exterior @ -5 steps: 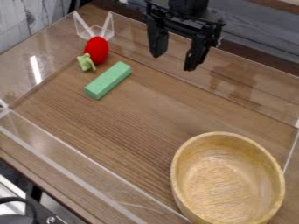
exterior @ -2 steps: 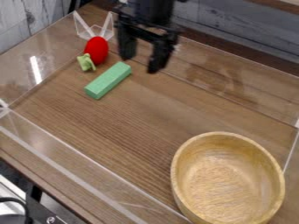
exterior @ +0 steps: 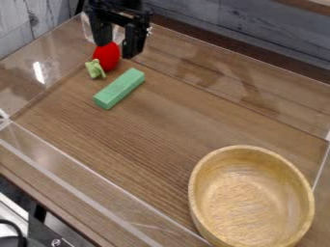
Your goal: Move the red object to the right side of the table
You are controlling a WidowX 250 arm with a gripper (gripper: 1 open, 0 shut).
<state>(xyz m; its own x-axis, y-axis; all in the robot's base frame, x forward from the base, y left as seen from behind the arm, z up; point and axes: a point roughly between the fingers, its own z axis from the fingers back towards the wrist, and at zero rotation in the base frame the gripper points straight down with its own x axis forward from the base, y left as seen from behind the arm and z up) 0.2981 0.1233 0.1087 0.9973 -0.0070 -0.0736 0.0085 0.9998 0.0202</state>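
The red object, a small bright-red toy fruit with a green leafy end, lies at the far left of the table near the back wall. My gripper hangs right above it with its dark fingers spread apart, one on each side of the fruit's upper part. The gripper is open and nothing is held. The fruit's top is partly hidden behind the fingers.
A green rectangular block lies just in front of the fruit. A wooden bowl fills the near right corner. Low clear acrylic walls edge the tabletop.
The gripper has travelled left along the back of the table, from the middle to over the red fruit. It stayed open. Nothing else moved.
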